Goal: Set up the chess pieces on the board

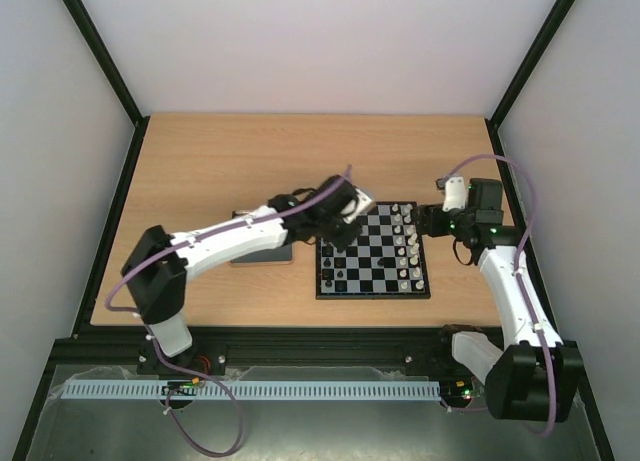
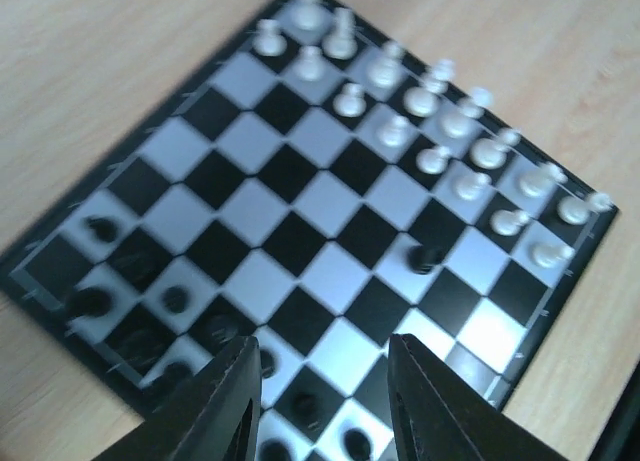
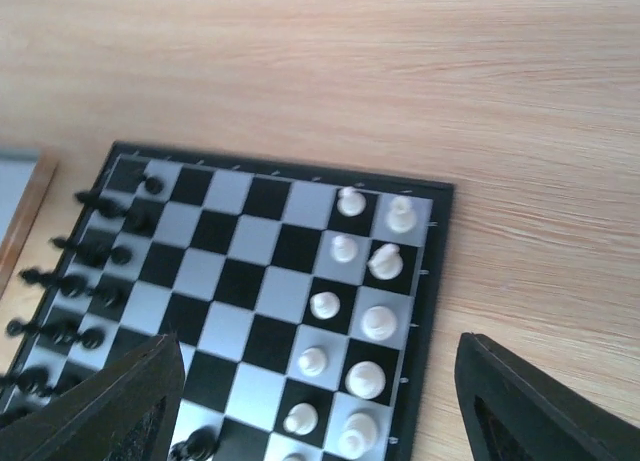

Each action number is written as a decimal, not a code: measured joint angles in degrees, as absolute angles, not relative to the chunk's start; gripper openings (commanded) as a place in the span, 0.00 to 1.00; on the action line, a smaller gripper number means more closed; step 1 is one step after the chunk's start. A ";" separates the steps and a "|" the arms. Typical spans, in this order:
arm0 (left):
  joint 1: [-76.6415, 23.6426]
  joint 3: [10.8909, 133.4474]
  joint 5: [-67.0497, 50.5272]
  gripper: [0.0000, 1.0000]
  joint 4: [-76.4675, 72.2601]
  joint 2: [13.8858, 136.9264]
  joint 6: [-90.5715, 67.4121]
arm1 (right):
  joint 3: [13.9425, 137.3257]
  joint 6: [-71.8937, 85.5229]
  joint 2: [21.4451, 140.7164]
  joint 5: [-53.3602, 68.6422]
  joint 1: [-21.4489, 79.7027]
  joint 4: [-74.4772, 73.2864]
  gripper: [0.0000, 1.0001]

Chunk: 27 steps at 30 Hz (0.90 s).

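Now: board (image 1: 372,295) flat; chess pieces (image 1: 332,268) lined near-to-far along its left edge.

Wooden table (image 1: 200,166): chequered board (image 1: 371,257) flat on it, grey tray (image 1: 265,255) just beside board.

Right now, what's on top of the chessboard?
White pieces line the right edge of the board in two rows; black chess pieces cluster at its left, with a lone black piece nearer the middle. The left gripper hides the far-left corner from overhead.
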State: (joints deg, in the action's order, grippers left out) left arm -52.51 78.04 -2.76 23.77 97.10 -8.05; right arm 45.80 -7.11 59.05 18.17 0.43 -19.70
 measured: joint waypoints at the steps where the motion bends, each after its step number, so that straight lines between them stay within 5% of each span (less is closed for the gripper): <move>1: -54.00 79.35 -2.59 0.39 24.27 98.56 -7.42 | 45.63 -6.02 59.29 18.92 -1.39 -18.87 0.75; 12: -61.82 96.05 -2.48 0.40 30.87 116.68 -2.22 | 42.57 -3.40 60.66 20.60 -4.89 -15.73 0.74; 27: -62.02 99.04 -4.49 0.36 33.08 123.44 -2.39 | 42.13 -3.84 60.88 22.50 -4.89 -14.70 0.73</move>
